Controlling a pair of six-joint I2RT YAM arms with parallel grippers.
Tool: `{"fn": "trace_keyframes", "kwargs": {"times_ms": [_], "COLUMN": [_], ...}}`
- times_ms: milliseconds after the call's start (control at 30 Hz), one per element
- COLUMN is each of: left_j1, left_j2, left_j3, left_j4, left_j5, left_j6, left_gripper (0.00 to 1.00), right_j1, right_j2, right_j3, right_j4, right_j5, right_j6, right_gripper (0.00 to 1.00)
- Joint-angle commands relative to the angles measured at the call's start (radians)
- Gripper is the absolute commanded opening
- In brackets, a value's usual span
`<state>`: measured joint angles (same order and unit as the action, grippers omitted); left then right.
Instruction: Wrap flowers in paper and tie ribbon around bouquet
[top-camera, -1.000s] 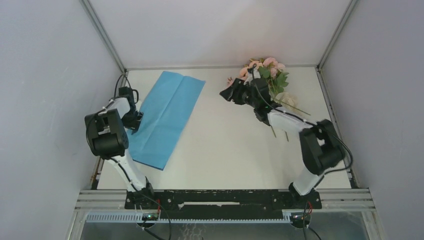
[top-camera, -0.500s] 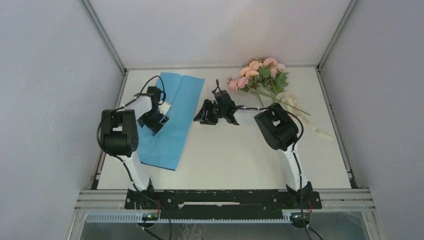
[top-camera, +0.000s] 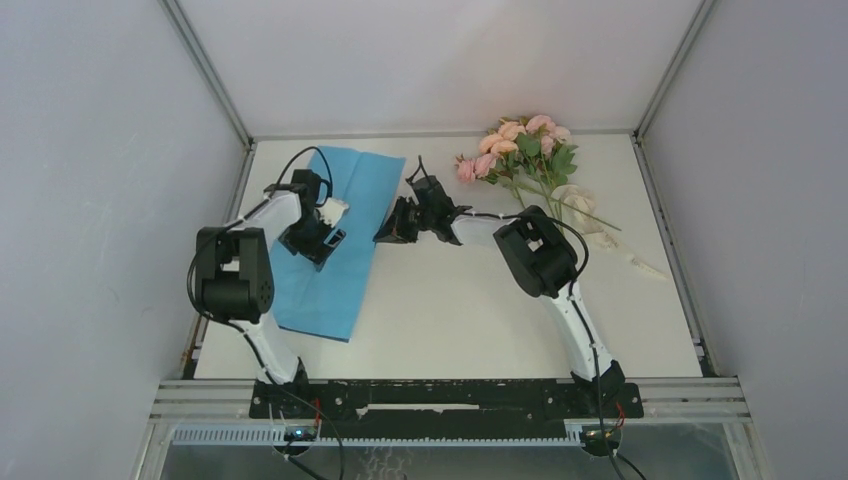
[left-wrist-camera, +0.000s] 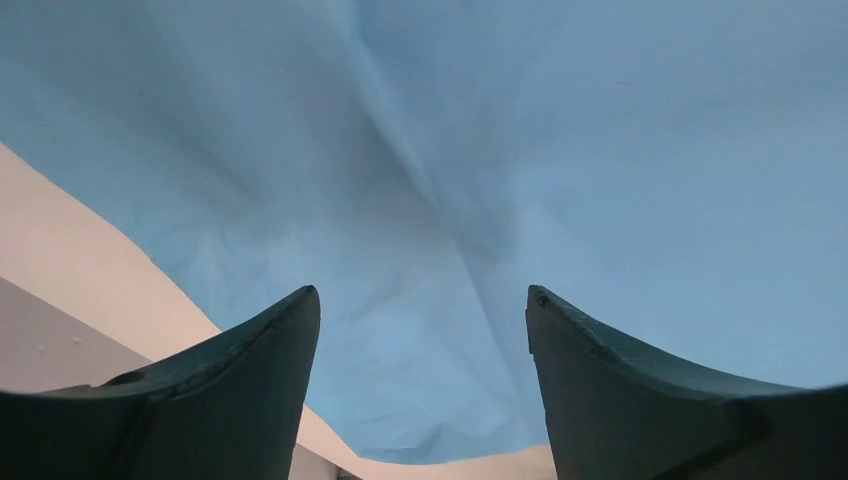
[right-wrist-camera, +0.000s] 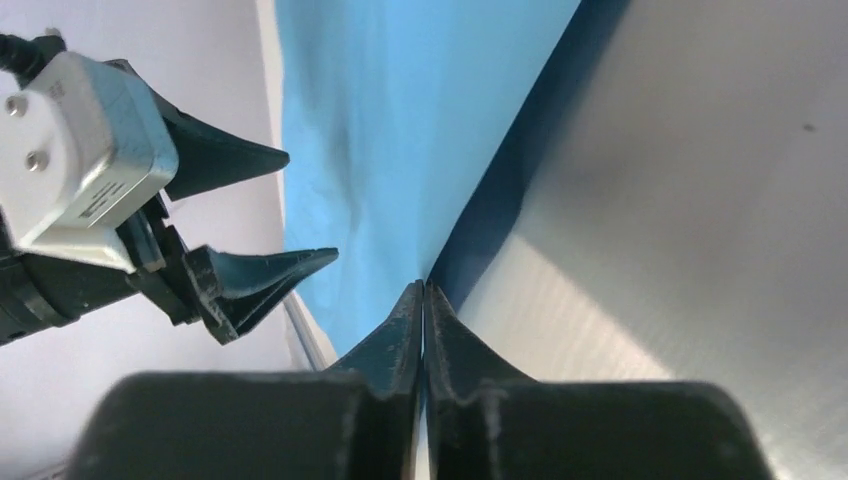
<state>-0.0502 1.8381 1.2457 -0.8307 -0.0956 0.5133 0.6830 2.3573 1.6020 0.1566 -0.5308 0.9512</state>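
The blue paper (top-camera: 335, 250) lies flat on the left side of the table. My left gripper (top-camera: 322, 238) hovers over its middle, open, with only the creased paper (left-wrist-camera: 500, 150) between its fingers. My right gripper (top-camera: 388, 232) lies low at the sheet's right edge, shut on the paper (right-wrist-camera: 400, 120), whose edge runs into my right gripper's (right-wrist-camera: 424, 285) closed tips. The left gripper (right-wrist-camera: 311, 203) also shows in the right wrist view, open. The flowers (top-camera: 520, 145) lie at the back right, stems pointing toward the near right. The cream ribbon (top-camera: 575, 197) rests beside the stems.
Grey walls with metal frame rails (top-camera: 205, 70) enclose the white table (top-camera: 470, 310) on three sides. The paper's left edge sits close to the left wall. The arm bases stand on the black rail (top-camera: 440, 398) at the near edge.
My right gripper swung left from the flowers to the paper's right edge and closed there. The left gripper moved from the paper's left edge onto its middle. The paper shifted slightly.
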Motion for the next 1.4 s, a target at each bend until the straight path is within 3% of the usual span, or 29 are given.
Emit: {"fn": "trace_keyframes", "kwargs": {"times_ms": [0, 67, 100, 333, 433, 633, 967, 1067, 1200, 1367], "left_j1": [-0.037, -0.059, -0.072, -0.181, -0.214, -0.231, -0.301, -0.301, -0.301, -0.301], "left_j2": [-0.126, -0.159, -0.176, -0.269, -0.273, -0.215, -0.115, -0.091, -0.06, -0.065], "left_j3": [0.06, 0.079, 0.091, 0.15, 0.138, 0.079, 0.018, 0.009, 0.002, -0.017], "left_j4": [-0.061, -0.101, -0.126, -0.198, -0.15, 0.046, 0.193, 0.209, 0.195, 0.186], "left_j5": [0.125, 0.171, 0.195, 0.277, 0.289, 0.175, -0.029, -0.081, -0.077, -0.067], "left_j6": [-0.007, -0.003, -0.003, -0.018, -0.049, -0.222, -0.261, -0.263, -0.261, -0.252], "left_gripper": [0.84, 0.98, 1.0, 1.0, 1.0, 1.0, 1.0, 0.91, 0.7, 0.26], "right_j1": [0.008, 0.007, 0.007, 0.009, 0.013, 0.018, 0.021, 0.021, 0.019, 0.01], "right_j2": [-0.018, -0.03, -0.042, -0.104, -0.088, -0.058, -0.079, -0.086, -0.098, -0.113], "right_j3": [0.055, 0.051, 0.047, 0.052, 0.077, 0.082, 0.071, 0.058, 0.05, 0.029], "right_j4": [0.073, 0.089, 0.091, 0.104, 0.097, 0.138, 0.158, 0.168, 0.173, 0.17], "right_j5": [-0.047, -0.065, -0.063, -0.014, 0.006, 0.024, 0.039, 0.037, 0.042, 0.053], "right_j6": [0.051, 0.07, 0.07, 0.063, 0.079, 0.133, 0.15, 0.154, 0.149, 0.138], "right_gripper": [0.0, 0.0, 0.0, 0.0, 0.0, 0.0, 0.0, 0.0, 0.0, 0.0]}}
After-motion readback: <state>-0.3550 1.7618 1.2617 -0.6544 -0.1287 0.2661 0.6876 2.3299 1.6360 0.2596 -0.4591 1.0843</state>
